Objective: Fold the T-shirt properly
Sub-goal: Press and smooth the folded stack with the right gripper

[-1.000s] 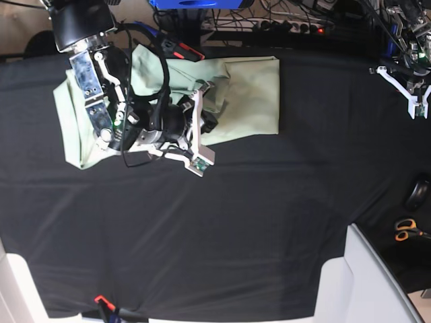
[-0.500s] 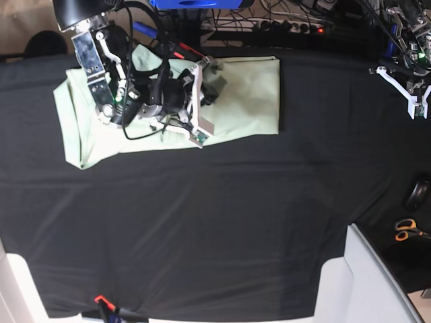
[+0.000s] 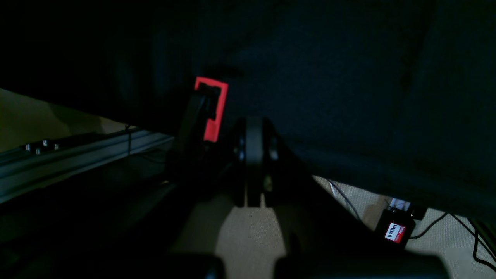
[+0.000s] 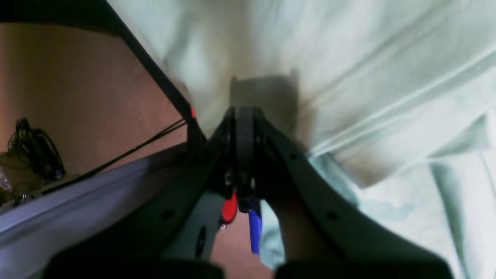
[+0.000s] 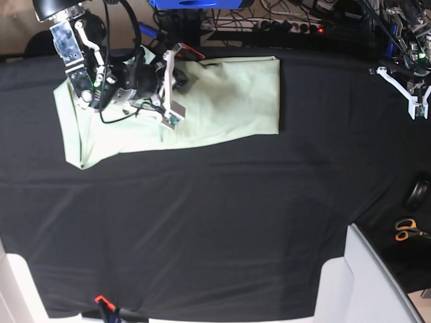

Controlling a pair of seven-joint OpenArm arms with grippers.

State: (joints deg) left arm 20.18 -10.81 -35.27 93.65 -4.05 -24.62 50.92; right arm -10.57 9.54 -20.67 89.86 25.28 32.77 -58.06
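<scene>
A small red and white label [image 3: 394, 232] hangs under the table edge, but its writing (maybe a name) is too blurry to read. The soft, creased T-shirt [image 5: 229, 94] lies folded on the black tablecloth [image 5: 222, 222] at the far side. The right gripper [image 4: 244, 116] is pinched closed above it, holding nothing, and the left gripper [image 3: 254, 128] is closed too, over by the cloth's edge.

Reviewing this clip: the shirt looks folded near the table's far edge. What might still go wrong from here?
1. The right claw, shut, sits low over the T-shirt; as it moves off it may snag a layer and undo the fold.
2. The shirt's left end is uneven and creased, so the fold may not count as neat.
3. The shirt lies close to the far edge of the black tablecloth; a nudge might push it towards the cables behind.
</scene>
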